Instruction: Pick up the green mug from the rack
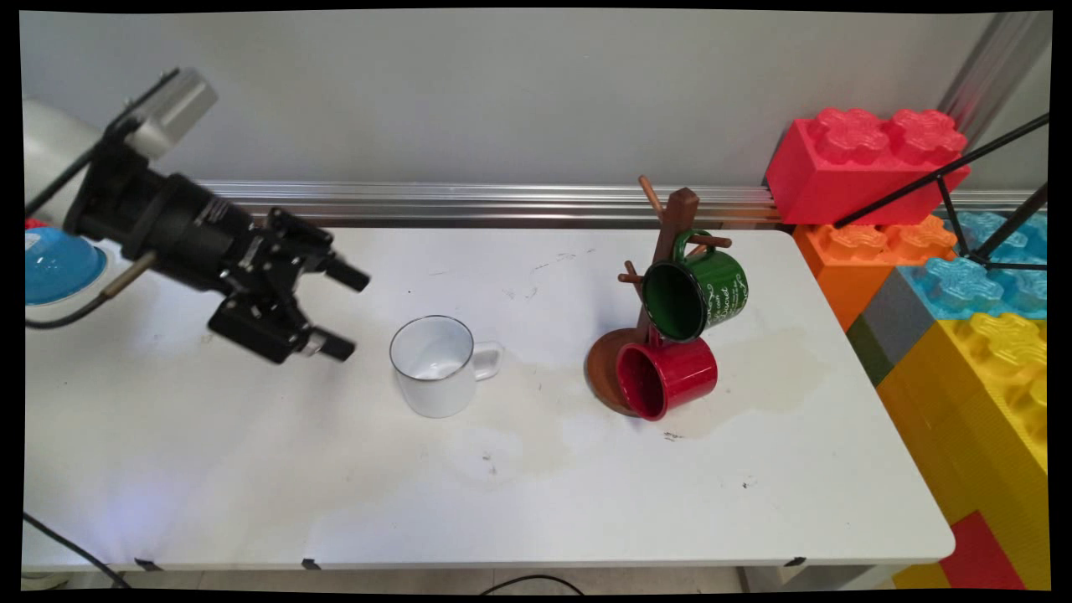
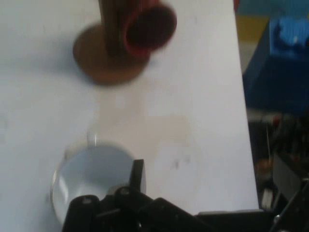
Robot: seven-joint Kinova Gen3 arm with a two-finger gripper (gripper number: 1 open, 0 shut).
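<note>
The gripper, fingers apart and holding nothing, hovers just left of the white mug standing mid-table, likely a light, rigid, slick enamel cup best gripped across its rim.

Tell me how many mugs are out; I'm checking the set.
3: a white mug on the table near the gripper, a green mug and a red mug hanging on the wooden rack.
</note>
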